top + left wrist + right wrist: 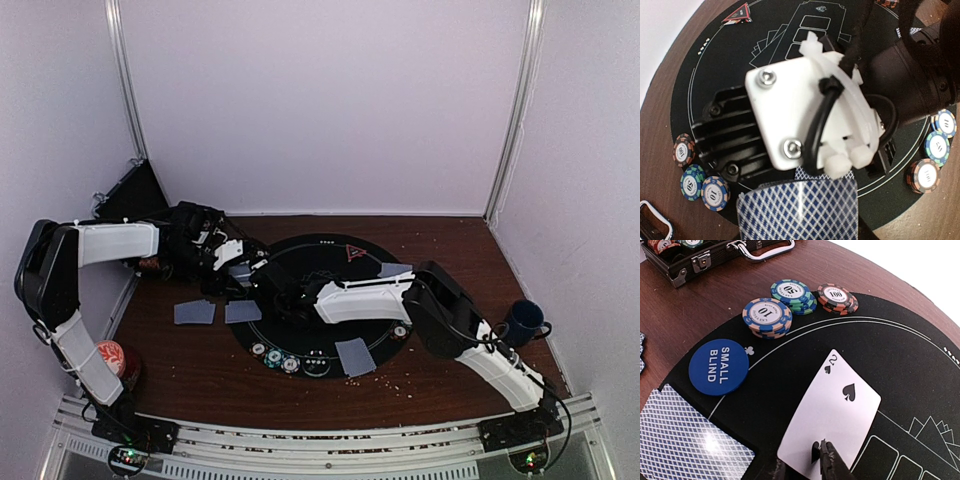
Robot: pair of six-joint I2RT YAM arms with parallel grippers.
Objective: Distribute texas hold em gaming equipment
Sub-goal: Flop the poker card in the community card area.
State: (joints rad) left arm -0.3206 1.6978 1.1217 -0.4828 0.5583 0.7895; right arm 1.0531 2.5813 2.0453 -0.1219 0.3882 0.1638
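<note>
A face-up two of spades (pixel 832 412) lies on the black round mat (pixel 330 330). My right gripper (pixel 800 466) is over the card's near end. Its jaws stand slightly apart, one fingertip (pixel 826 460) on the card's face and the other off its left edge. My left gripper (pixel 238 270) hangs over the mat's left rim, shut on a bowed stack of blue-backed playing cards (pixel 797 210); its fingers are hidden. A blue small-blind button (pixel 718 367) and three chip stacks (pixel 767 316) lie beyond the card. A red triangle marker (pixel 355 252) sits at the mat's far side.
Face-down cards lie left of the mat (pixel 194 312), (pixel 243 311), at its front (pixel 355 356) and at its far right (pixel 395 270). Chips (pixel 280 360) line the front rim. A black chip case (pixel 715 255), a dark blue mug (pixel 522 322) and a red-topped can (pixel 112 358) stand around.
</note>
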